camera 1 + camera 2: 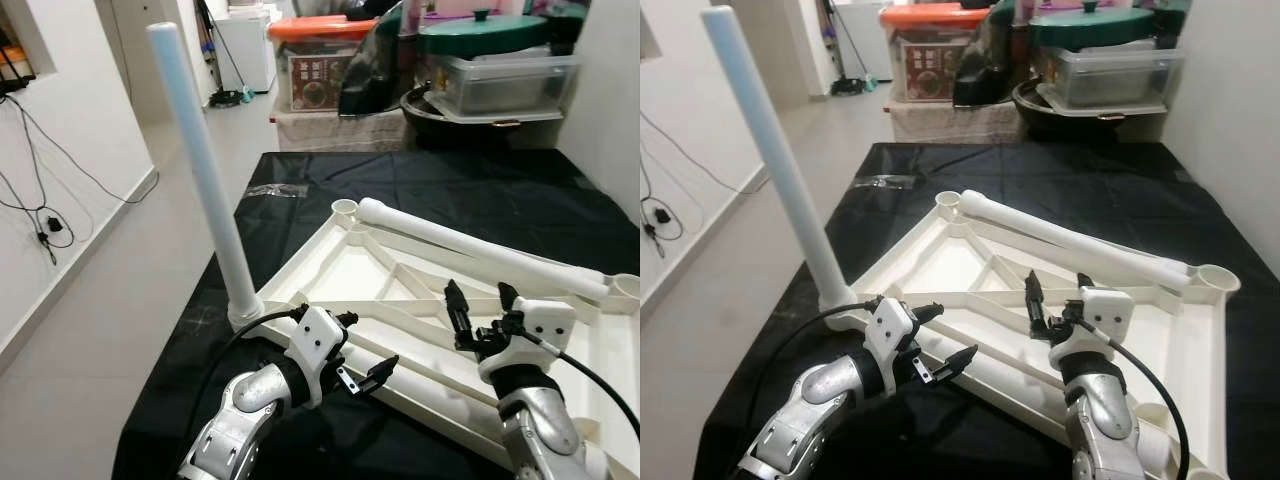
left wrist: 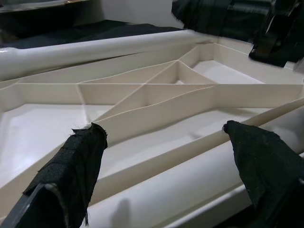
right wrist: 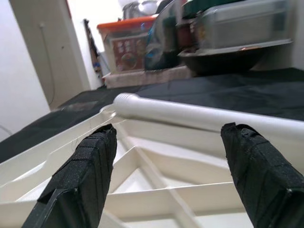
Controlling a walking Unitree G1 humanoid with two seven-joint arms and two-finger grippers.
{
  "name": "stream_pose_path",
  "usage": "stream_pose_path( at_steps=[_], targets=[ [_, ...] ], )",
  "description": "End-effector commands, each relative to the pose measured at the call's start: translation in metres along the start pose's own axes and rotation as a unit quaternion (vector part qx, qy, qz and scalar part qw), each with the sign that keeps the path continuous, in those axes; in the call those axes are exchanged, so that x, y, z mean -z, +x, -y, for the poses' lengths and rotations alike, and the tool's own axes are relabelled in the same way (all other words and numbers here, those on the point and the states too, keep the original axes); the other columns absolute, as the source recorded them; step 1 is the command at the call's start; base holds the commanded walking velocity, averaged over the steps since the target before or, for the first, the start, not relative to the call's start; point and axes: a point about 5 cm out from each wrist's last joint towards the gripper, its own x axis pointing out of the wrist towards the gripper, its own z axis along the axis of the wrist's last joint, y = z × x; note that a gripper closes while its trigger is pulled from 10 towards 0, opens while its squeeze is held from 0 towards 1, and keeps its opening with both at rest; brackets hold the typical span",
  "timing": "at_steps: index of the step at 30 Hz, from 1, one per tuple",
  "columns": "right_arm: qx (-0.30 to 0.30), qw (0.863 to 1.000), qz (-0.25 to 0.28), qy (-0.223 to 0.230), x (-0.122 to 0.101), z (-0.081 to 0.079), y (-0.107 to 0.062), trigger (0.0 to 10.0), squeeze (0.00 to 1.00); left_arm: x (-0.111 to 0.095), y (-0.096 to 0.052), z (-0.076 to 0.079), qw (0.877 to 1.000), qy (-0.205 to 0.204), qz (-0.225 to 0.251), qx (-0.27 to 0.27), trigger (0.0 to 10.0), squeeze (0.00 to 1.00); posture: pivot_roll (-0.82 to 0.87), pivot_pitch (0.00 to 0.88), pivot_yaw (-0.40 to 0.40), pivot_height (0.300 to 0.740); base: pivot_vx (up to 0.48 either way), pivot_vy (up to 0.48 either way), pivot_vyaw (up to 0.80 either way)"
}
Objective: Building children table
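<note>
A white children's table top [image 1: 345, 265] lies upside down on the black cloth, its ribs facing up. One white leg [image 1: 205, 170] stands upright in the near-left corner socket. A second leg [image 1: 480, 250] lies across the far side of the top. A third leg [image 2: 156, 197] lies along the near edge. My left gripper [image 1: 365, 345] hovers open just over that near leg, with nothing between its fingers [image 2: 76, 166]. My right gripper [image 1: 481, 300] stands open above the ribs, pointing towards the far leg [image 3: 199, 116], and holds nothing.
The black cloth [image 1: 480, 190] covers the work surface. A small clear plastic bag [image 1: 275, 190] lies on it at the far left. Beyond it stand an orange-lidded box [image 1: 320, 60], a green-lidded pot [image 1: 480, 35] and clear tubs. Bare floor [image 1: 120, 300] runs along the left.
</note>
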Motion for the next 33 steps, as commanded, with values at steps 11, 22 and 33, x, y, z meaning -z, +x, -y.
stream_pose_path(
  at_steps=[11,22,33],
  targets=[
    [-0.018,1.000,-0.015,0.011,0.004,-0.004,0.004,10.0,0.00,0.006,-0.004,-0.004,1.000,0.008,-0.020,-0.010,10.0,0.00,0.14,0.000,-0.018,0.740,0.000,0.040,0.00],
    [-0.194,0.974,-0.119,-0.010,0.013,-0.002,-0.001,10.0,0.00,0.005,-0.005,-0.003,1.000,0.008,-0.019,-0.007,10.0,0.00,0.15,0.000,-0.018,0.740,0.000,0.000,0.00],
    [-0.348,0.902,-0.248,-0.061,0.007,0.029,0.003,10.0,0.00,0.000,-0.016,0.007,0.999,-0.023,-0.001,0.047,10.0,0.00,0.16,0.000,-0.039,0.740,0.000,0.000,0.00]
  ],
)
